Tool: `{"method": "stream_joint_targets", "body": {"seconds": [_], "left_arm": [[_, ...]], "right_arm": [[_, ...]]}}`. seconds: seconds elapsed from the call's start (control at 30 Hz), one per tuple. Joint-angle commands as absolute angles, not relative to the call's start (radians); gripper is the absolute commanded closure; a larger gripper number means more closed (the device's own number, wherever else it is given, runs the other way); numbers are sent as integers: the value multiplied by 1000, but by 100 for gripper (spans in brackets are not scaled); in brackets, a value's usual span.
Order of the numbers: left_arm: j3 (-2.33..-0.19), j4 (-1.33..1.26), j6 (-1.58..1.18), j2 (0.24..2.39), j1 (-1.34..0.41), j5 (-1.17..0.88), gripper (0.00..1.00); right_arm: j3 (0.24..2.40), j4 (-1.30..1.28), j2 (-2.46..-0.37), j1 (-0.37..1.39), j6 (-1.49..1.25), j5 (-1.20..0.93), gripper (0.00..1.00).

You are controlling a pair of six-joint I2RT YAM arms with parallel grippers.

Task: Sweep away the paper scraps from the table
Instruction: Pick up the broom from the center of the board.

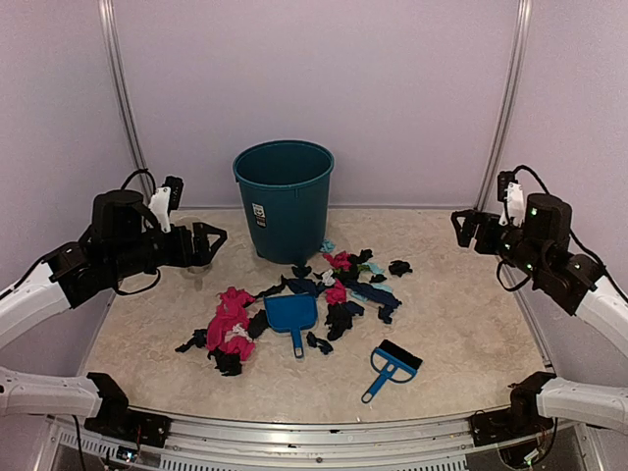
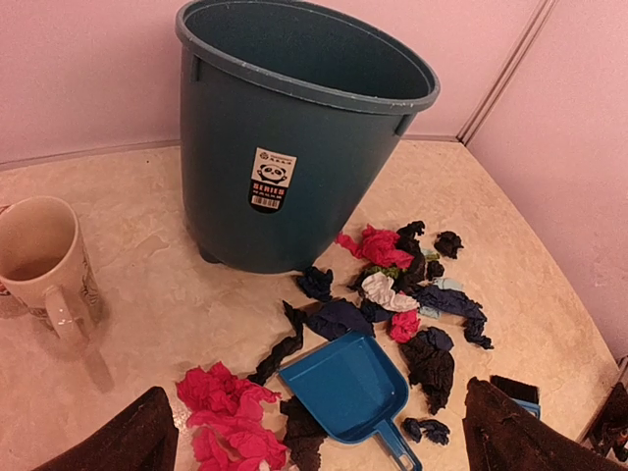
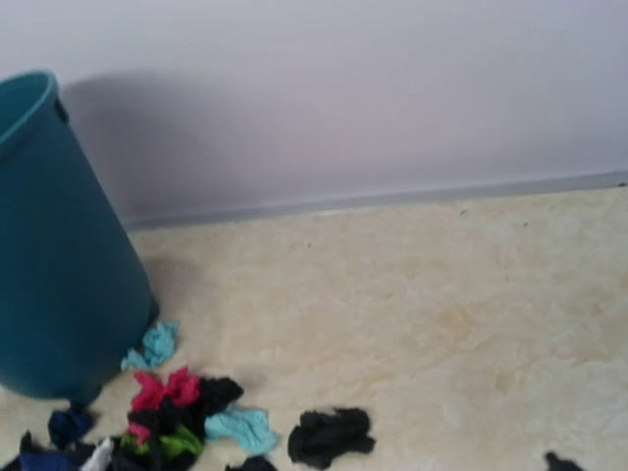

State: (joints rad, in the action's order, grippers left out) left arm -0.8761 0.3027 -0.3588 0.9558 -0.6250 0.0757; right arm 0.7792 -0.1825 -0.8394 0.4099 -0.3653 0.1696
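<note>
Paper scraps (image 1: 343, 280) in pink, black, dark blue and teal lie scattered on the table (image 1: 471, 314) in front of the bin, with a larger pink heap (image 1: 231, 329) to the left. The left wrist view shows the scraps (image 2: 432, 299) and the pink heap (image 2: 231, 407) around a blue dustpan (image 2: 348, 388). My left gripper (image 1: 209, 240) hovers open above the table's left side, its dark fingers (image 2: 132, 442) framing that view, nothing between them. My right gripper (image 1: 466, 229) hangs open at the right, high off the table; its wrist view shows scraps (image 3: 186, 417) but no fingers.
A teal bin (image 1: 284, 199) stands upright at the back centre. The blue dustpan (image 1: 291, 316) lies among the scraps, handle toward me. A blue hand brush (image 1: 391, 365) lies at the front right. A mug (image 2: 39, 260) stands left of the bin. Lilac walls enclose the table.
</note>
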Motion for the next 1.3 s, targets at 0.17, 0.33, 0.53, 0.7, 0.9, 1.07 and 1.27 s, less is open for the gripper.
{"method": "stream_joint_targets", "body": {"seconds": [0.17,0.33,0.53,0.7,0.9,1.07,1.27], "left_arm": [[-885,290,-459,943,-575,93,1],[-862,276,-467,955,-575,31,1],[-857,285,-481,1000,-657,49,1],[-849,293,-508,1045,-735,89,1],[-847,304,-566,1102,-833,114,1],[-834,309,-637,1130,-925,131,1],[-815,301,-680,1159,-984,164,2]], "right_arm": [[775,-191,-800,412,-326,91,0],[739,-152,-815,412,-316,-63,1],[707,-153,-839,460,-352,-86,5],[663,-194,-838,537,-450,-64,7],[675,-288,-894,675,-562,42,10],[713,-376,-977,772,-617,115,12],[724,-464,-1081,924,-771,149,15]]}}
